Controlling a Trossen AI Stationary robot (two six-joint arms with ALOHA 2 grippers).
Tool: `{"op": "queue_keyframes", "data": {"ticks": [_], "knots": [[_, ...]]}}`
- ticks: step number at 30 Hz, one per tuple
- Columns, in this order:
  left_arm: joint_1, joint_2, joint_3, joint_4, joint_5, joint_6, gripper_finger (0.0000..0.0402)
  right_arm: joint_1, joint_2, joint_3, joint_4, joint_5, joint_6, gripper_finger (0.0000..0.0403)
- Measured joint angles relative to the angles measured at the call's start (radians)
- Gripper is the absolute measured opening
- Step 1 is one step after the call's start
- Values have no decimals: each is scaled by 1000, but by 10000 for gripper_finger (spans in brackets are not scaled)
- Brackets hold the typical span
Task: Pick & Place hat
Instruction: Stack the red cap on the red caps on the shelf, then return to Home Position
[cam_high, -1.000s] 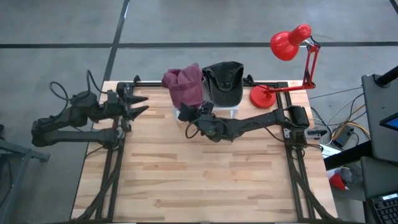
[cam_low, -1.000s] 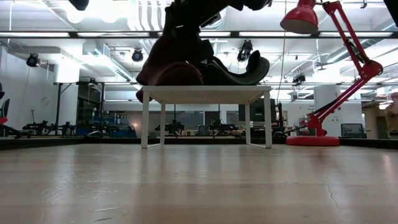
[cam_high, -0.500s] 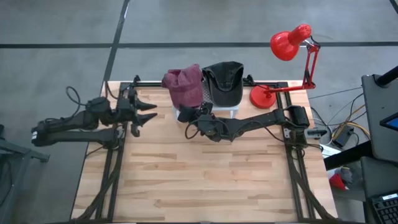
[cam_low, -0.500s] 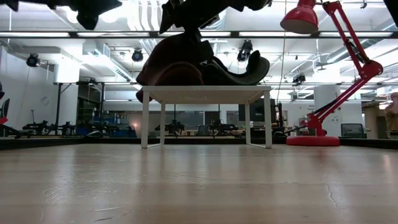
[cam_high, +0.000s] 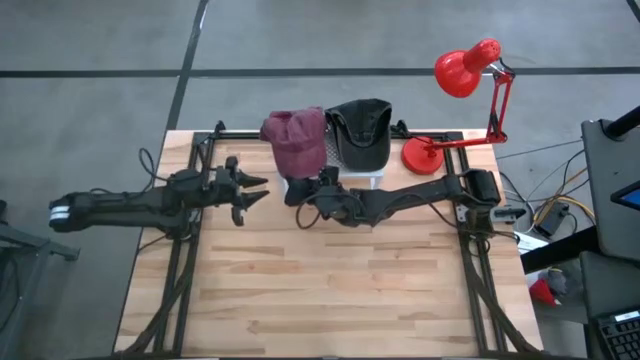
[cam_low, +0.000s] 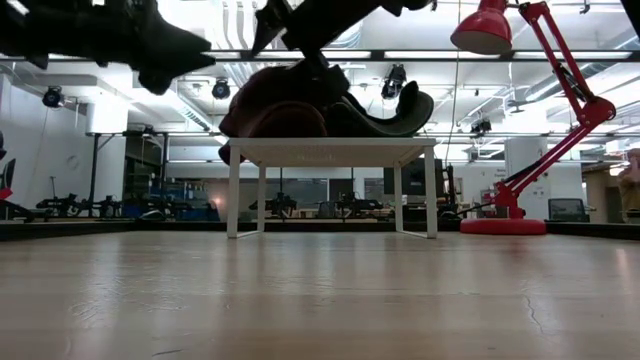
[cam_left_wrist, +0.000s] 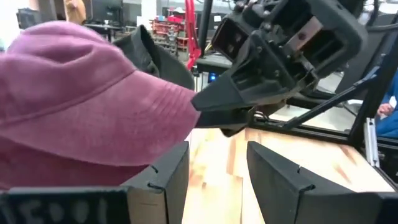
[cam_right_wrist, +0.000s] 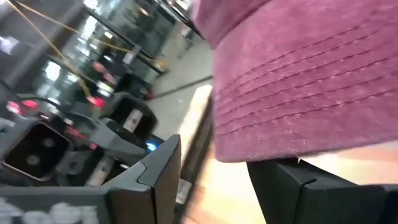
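Note:
A maroon hat (cam_high: 295, 138) sits on the left end of a small white stand (cam_high: 366, 179) at the table's far side. Its brim (cam_left_wrist: 168, 102) points toward the near edge and overhangs the stand. A black hat (cam_high: 362, 130) lies beside it on the same stand. My right gripper (cam_high: 297, 192) is open just in front of the brim, with its fingers (cam_right_wrist: 283, 177) below the brim's edge. My left gripper (cam_high: 255, 190) hovers open left of the stand, pointing at the maroon hat (cam_left_wrist: 81, 106) with nothing between its fingers. My right gripper stands open at the maroon hat's brim (cam_right_wrist: 273, 146), coming level from the table's right side. One finger lies right under the brim's edge; I cannot tell whether it touches. The hat rests on the stand.
A red desk lamp (cam_high: 465, 70) stands at the table's far right, with its base (cam_high: 422, 155) beside the stand. The stand's legs (cam_low: 233, 195) show in the low view. Bare wooden tabletop (cam_high: 330, 280) stretches from the stand to the near edge.
My left gripper has moved toward the table's right edge, toward the maroon hat, still open. My right gripper has opened at the hat's brim. The hat now lies less bunched on the stand.

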Motion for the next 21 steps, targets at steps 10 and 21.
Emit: {"op": "queue_keyframes", "data": {"ticks": [10, 21], "knots": [[2, 74, -105, 217, -67, 23, 163, 2, -18, 0, -171, -5, 23, 163], [2, 172, -81, 277, -65, -6, 163, 53, -50, 0, -188, -56, -174, 160]]}}
